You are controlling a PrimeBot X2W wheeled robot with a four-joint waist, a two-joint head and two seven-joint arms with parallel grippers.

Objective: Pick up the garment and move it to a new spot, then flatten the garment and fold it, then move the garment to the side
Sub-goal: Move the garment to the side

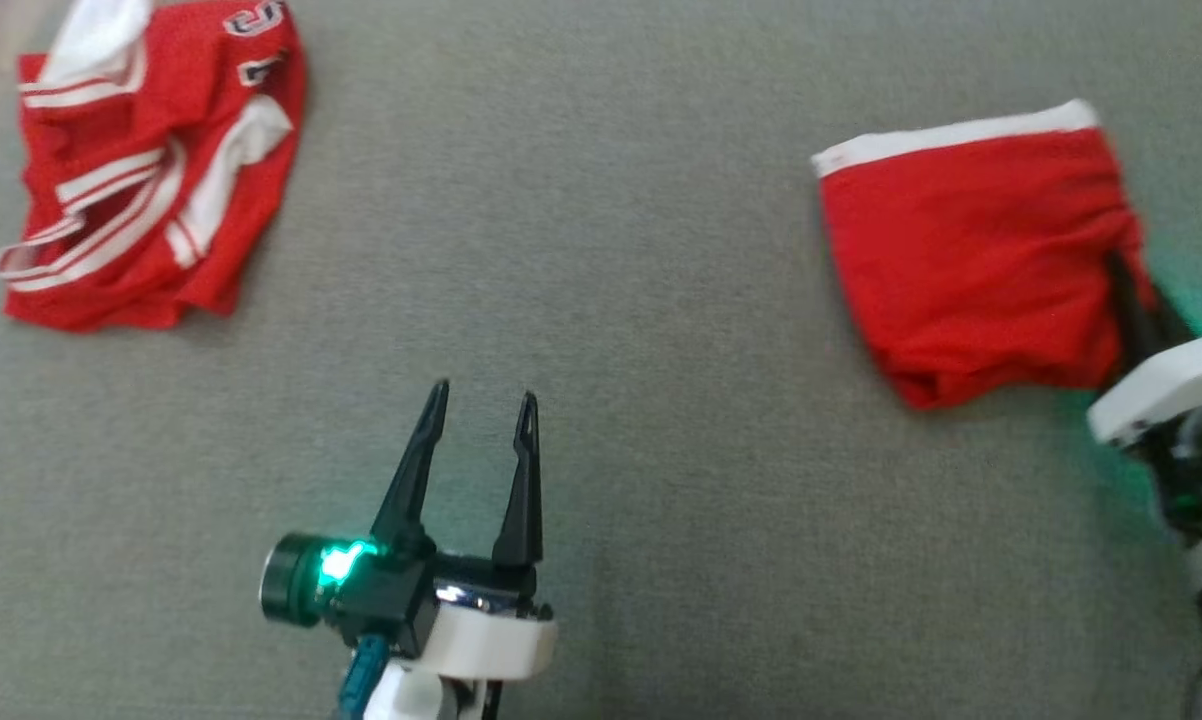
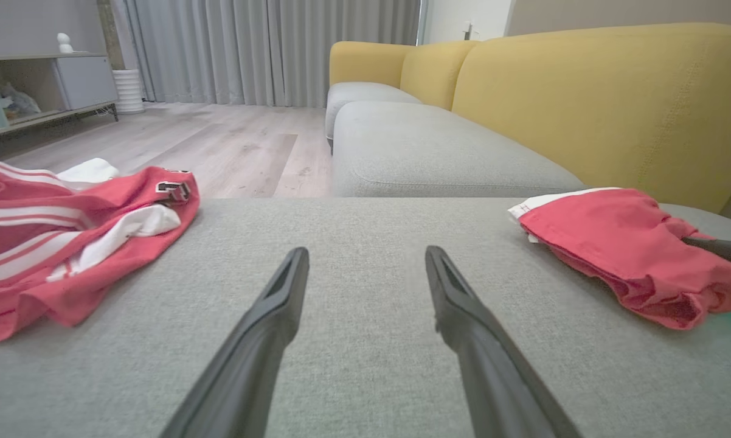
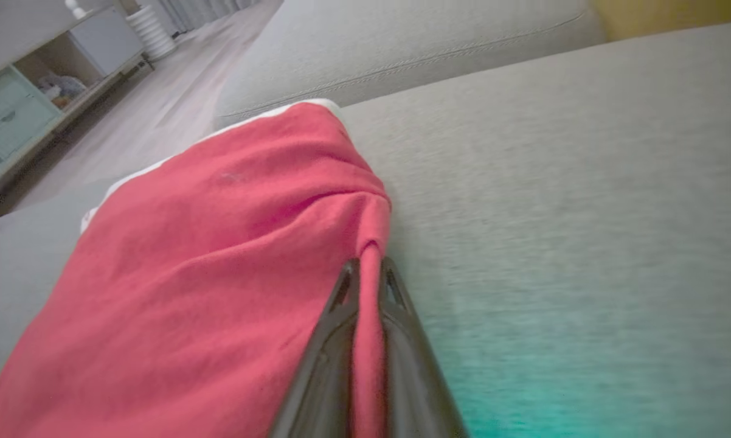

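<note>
A folded red garment (image 1: 971,270) with a white band along its far edge lies at the right of the grey cushion (image 1: 601,300). My right gripper (image 1: 1126,290) is shut on the garment's right edge, with a pinch of red cloth (image 3: 368,267) between its fingers. The same garment (image 2: 633,249) lies flat at the right of the left wrist view. My left gripper (image 1: 483,400) hovers open over bare cushion near the front middle, holding nothing, its fingers (image 2: 280,304) spread apart.
A crumpled red and white jersey (image 1: 141,160) lies at the cushion's far left. Beyond the cushion are a yellow sofa back (image 2: 584,97), a wooden floor (image 2: 219,140), curtains and a low cabinet (image 2: 37,85).
</note>
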